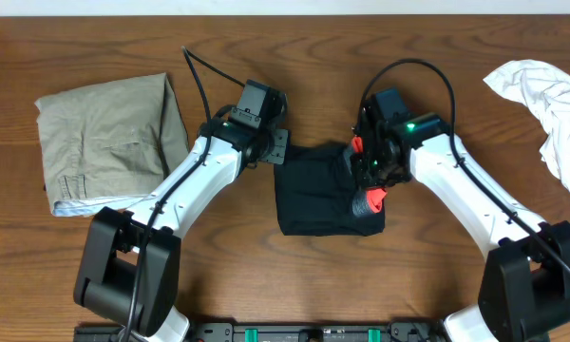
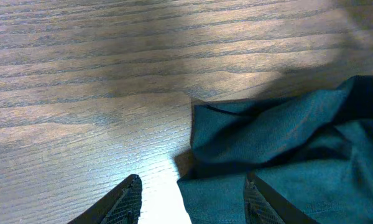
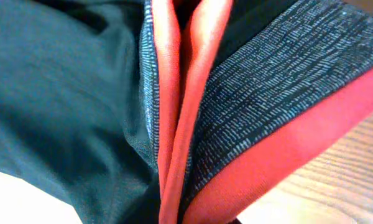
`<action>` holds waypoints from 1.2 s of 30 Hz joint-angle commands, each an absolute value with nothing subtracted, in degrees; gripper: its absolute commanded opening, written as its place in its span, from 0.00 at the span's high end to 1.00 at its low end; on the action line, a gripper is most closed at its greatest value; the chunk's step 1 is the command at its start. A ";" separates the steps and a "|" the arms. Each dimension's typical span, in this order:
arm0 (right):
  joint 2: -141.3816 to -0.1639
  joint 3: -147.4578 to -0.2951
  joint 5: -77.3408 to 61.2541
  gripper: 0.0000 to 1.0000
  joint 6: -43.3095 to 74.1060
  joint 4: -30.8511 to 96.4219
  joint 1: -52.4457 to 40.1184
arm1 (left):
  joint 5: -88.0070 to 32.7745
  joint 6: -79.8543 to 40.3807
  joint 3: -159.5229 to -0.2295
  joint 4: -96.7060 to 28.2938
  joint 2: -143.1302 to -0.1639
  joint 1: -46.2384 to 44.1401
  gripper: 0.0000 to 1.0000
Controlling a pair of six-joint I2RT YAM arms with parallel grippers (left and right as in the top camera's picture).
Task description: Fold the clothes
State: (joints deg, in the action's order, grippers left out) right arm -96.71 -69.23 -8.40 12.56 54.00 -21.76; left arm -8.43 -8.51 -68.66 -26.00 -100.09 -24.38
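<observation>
2 wrist views differ: right gripper (image 1: 367, 177) clenches black garment (image 1: 313, 198), red trim (image 3: 171, 81) close-up; left gripper (image 2: 191, 191) hangs released at its edge.

Overhead is bright and even, crisp all over, with soft shadows on the wooden table (image 1: 304, 38). Left wrist view: white glare burns out the near wood, and shadow dims the far right. Right wrist view: the dark garment (image 3: 56, 93) is blurred up close, its near-left corner blown out.
</observation>
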 commanded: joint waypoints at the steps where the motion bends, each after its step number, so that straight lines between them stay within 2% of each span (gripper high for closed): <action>1: -96.71 -67.88 -8.84 0.84 12.84 54.02 -21.43 | -8.32 -7.53 -69.60 -26.33 -99.13 -24.16 0.47; 3: -96.71 -67.29 -8.80 0.78 12.84 54.06 -21.43 | -8.32 -7.53 -69.60 -26.33 -99.13 -24.16 0.47; 6: -96.71 -66.78 -8.45 0.57 12.88 54.33 -21.32 | -8.32 -7.53 -69.60 -26.33 -99.13 -24.16 0.47; 7: -96.71 -66.76 -7.38 0.53 13.43 54.59 -21.32 | -8.32 -7.53 -69.60 -26.35 -99.13 -24.16 0.47; 10: -96.71 -66.76 -1.87 0.47 15.53 55.42 -21.28 | -8.34 -7.53 -69.60 -26.39 -99.13 -24.16 0.47; 17: -96.71 -66.76 3.66 0.46 16.69 55.55 -19.77 | -8.58 -7.55 -69.60 -27.16 -99.11 -24.21 0.47; 20: -96.71 -66.76 3.70 0.48 16.67 54.61 -18.65 | -11.05 -7.57 -69.60 -27.40 -99.11 -24.23 0.47; 22: -96.71 -66.78 3.66 0.56 16.64 52.38 -17.78 | -13.32 -7.57 -69.60 -27.40 -99.11 -24.23 0.47; 23: -96.71 -66.78 3.40 0.63 16.25 50.74 -17.34 | -14.48 -7.57 -69.60 -27.40 -99.11 -24.23 0.47; 25: -96.71 -66.78 -0.97 0.94 11.84 47.07 -16.82 | -16.38 -7.60 -69.60 -27.51 -99.11 -24.23 0.50; 26: -96.71 -66.78 -5.06 0.99 8.62 45.28 -16.71 | -17.26 -7.60 -69.60 -27.70 -99.11 -24.23 0.57; 28: -96.71 -66.78 -12.80 0.99 4.82 42.94 -16.67 | -17.56 -7.62 -69.60 -28.29 -99.11 -24.23 0.73; 31: -96.71 -66.76 -19.55 0.99 2.44 41.32 -16.93 | -17.56 -7.62 -69.12 -28.69 -99.13 -24.23 0.88; 36: -96.77 -66.15 -16.82 0.95 2.48 41.56 -17.32 | -17.58 -7.60 -68.14 -28.67 -99.72 -24.95 0.89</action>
State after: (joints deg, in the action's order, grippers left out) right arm -96.71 -66.89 -15.05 4.95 41.56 -16.82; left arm -16.60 -7.86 -68.66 -28.49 -100.09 -24.47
